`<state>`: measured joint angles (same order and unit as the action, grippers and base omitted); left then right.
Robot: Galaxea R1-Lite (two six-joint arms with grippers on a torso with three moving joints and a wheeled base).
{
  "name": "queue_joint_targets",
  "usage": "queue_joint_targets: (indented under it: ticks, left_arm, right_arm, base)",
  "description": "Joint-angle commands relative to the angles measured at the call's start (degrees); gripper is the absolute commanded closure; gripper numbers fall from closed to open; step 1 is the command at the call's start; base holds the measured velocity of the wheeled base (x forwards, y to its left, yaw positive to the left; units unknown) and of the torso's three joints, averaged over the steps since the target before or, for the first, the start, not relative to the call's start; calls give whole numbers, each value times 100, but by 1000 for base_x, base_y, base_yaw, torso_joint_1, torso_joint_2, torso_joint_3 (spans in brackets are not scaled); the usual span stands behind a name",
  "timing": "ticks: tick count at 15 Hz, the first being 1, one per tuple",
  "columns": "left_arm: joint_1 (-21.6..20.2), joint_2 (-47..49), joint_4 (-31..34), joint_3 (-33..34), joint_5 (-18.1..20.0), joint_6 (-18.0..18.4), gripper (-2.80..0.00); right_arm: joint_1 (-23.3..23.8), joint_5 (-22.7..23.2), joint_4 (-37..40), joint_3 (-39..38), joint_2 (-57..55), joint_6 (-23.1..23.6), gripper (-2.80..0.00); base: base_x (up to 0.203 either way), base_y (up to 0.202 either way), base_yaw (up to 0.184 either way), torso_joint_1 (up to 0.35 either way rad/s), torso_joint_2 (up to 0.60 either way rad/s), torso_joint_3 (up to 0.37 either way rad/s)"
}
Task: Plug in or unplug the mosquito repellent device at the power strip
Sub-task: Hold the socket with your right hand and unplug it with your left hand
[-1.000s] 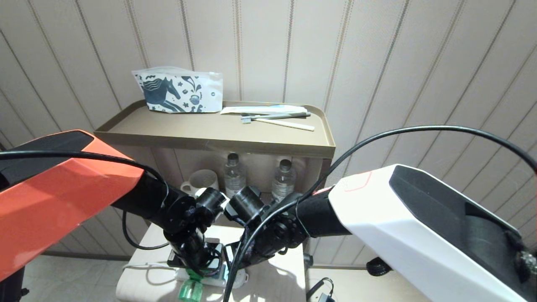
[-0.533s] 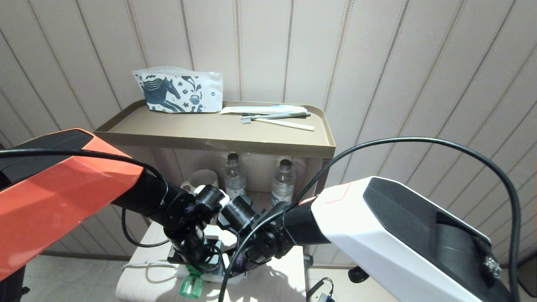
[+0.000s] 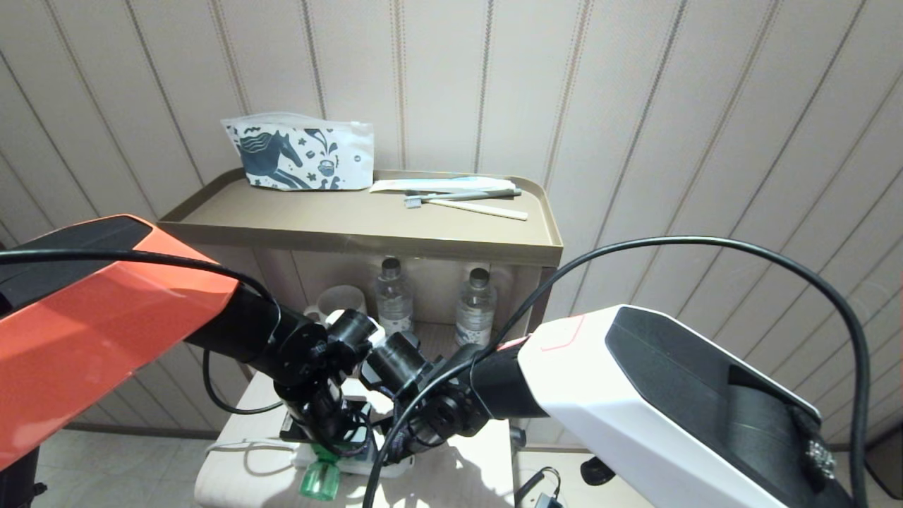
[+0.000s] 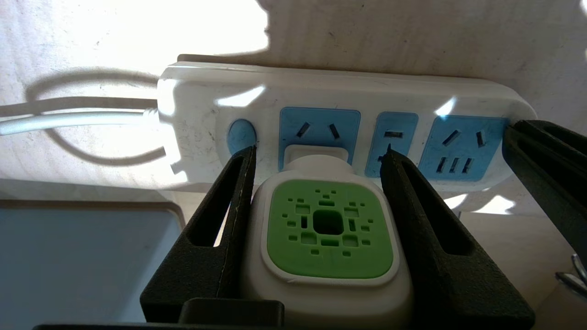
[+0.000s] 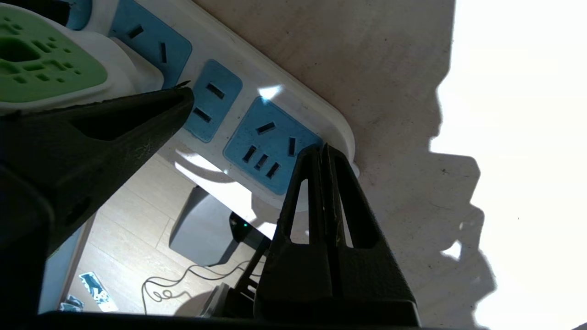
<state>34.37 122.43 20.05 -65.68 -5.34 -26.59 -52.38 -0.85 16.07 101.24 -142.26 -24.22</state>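
Sunlight falls on the pale surface [image 4: 412, 41] where the power strip [image 4: 348, 98] lies. Left claw [image 4: 316, 153] squeezes the mosquito repellent device [image 4: 328, 229], plugged in. Right claw [image 5: 321, 149], pinched shut, presses the strip's end to steady it.

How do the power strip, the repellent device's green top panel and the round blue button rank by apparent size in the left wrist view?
1. Power strip, spanning most of the picture.
2. Green top panel of the mosquito repellent device; it sits nearer the camera, so it looks bigger than it is.
3. Round blue button, clearly smallest.
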Motion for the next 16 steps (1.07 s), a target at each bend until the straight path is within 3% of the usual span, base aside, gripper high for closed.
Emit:
queue_joint_targets:
  ticks: [1, 16]
  left_arm:
    - [-9, -70, -10, -41, -11, -39, 0]
    - [-378, -360, -10, -6, -46, -57, 0]
  right_arm:
    - [18, -25, 28, -8, -21, -12, 0]
    - [35, -38, 28, 89, -179, -12, 0]
  base:
    - [0, 0, 0, 0, 0, 0]
    - [0, 0, 0, 0, 0, 0]
